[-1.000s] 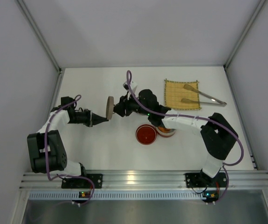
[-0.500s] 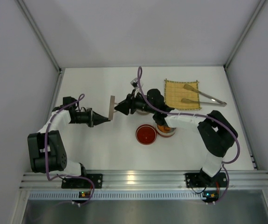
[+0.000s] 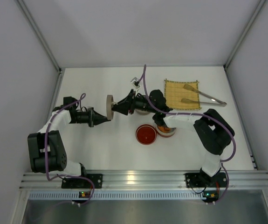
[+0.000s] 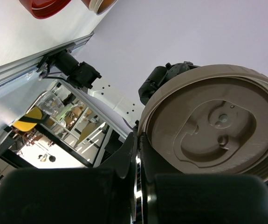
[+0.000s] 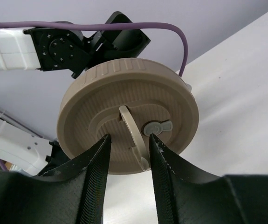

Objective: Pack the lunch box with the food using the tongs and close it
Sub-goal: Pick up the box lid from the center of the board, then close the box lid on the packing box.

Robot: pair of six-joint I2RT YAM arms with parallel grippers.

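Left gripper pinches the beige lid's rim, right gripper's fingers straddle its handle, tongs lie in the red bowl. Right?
No. The top view shows the tongs lying on the yellow mat, not in the red bowl. The left gripper does pinch the rim of the beige lid, and the fingers of the right gripper do flank its handle.

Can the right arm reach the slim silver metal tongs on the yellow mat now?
Likely yes, once freed: its jaws straddle the handle of the round beige lid the left arm holds; nothing covers the tongs.
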